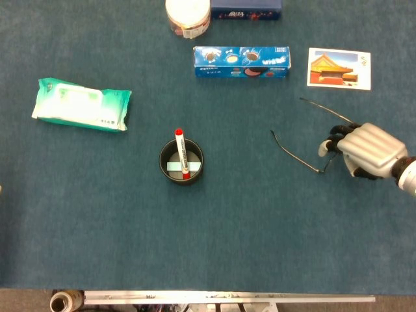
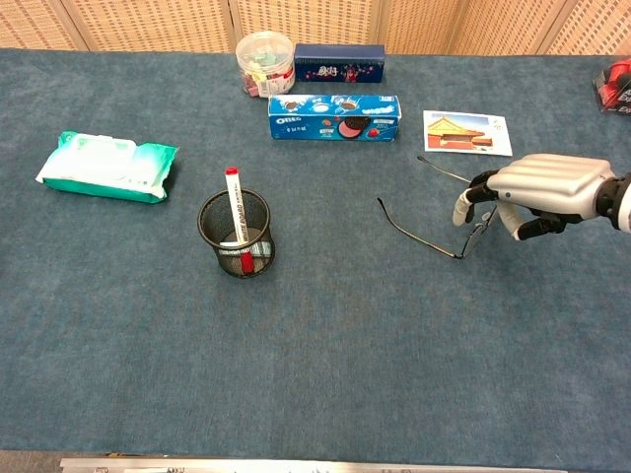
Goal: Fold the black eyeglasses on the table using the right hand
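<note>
The black eyeglasses point(image 1: 296, 156) lie unfolded on the blue table cloth at the right, both thin temple arms spread toward the left. One temple point(image 2: 419, 235) runs left of the front; the other reaches up toward the postcard. My right hand point(image 1: 364, 148) sits over the glasses' front, fingers curled down around the frame, which is mostly hidden under it. In the chest view the right hand point(image 2: 537, 185) has its thumb and fingertips point(image 2: 461, 209) around the frame's middle. My left hand does not show in either view.
A black mesh pen cup point(image 1: 181, 159) with a red marker stands mid-table. A green wipes pack point(image 1: 81, 104) lies at the left. A blue cookie box point(image 1: 241, 61), a postcard point(image 1: 338, 68), a jar point(image 1: 188, 14) and a dark box point(image 1: 247, 8) line the far side.
</note>
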Action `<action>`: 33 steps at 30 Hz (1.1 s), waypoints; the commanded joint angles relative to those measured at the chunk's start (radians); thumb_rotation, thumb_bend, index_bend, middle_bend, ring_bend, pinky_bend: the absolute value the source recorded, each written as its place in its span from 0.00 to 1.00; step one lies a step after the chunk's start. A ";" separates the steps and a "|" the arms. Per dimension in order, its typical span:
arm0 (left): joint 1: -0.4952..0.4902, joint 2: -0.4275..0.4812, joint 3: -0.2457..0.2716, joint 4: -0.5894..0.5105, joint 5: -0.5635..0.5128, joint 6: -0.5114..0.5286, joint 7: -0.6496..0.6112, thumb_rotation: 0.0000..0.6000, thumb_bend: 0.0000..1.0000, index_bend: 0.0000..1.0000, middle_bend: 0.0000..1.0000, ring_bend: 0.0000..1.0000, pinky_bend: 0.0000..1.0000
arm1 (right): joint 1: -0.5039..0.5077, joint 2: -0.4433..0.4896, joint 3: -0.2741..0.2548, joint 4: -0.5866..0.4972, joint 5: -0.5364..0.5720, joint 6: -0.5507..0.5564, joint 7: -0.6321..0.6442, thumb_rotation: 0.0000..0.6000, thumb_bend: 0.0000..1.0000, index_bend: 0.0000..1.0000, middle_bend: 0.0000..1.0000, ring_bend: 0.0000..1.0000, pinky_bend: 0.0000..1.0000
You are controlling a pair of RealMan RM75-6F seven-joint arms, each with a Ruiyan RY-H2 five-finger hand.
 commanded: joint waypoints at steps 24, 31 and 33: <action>-0.001 -0.005 -0.001 0.000 -0.001 -0.003 0.001 1.00 0.04 0.45 0.38 0.31 0.51 | -0.002 0.049 -0.015 -0.060 0.045 0.003 -0.035 1.00 1.00 0.52 0.57 0.37 0.36; 0.000 -0.006 -0.002 -0.001 -0.003 -0.002 0.001 1.00 0.04 0.45 0.38 0.31 0.51 | -0.028 0.031 -0.006 -0.034 0.001 0.086 0.004 1.00 1.00 0.52 0.52 0.35 0.36; 0.000 -0.007 -0.001 -0.001 -0.002 -0.002 0.002 1.00 0.04 0.45 0.38 0.31 0.51 | -0.028 0.022 -0.007 -0.023 -0.007 0.089 0.010 1.00 1.00 0.51 0.49 0.32 0.36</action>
